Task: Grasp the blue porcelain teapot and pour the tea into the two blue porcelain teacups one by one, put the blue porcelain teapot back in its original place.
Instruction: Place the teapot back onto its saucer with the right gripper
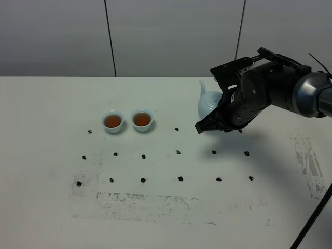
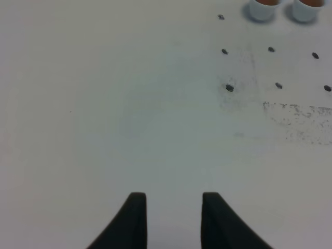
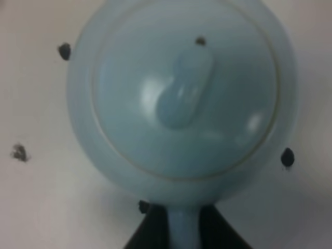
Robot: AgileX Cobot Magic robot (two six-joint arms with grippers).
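The pale blue teapot is at the back right of the table, its spout pointing up and left. In the right wrist view the teapot fills the frame from above, showing its knobbed lid. My right gripper is shut on the teapot's handle. Whether the pot rests on the table or hangs just above it I cannot tell. The two blue teacups stand side by side left of centre, both holding brown tea. My left gripper hovers open over bare table, with the teacups far ahead.
The white table carries a grid of small black dots and scuffed dark marks near the front. A black cable runs along the right edge. A grey panelled wall stands behind.
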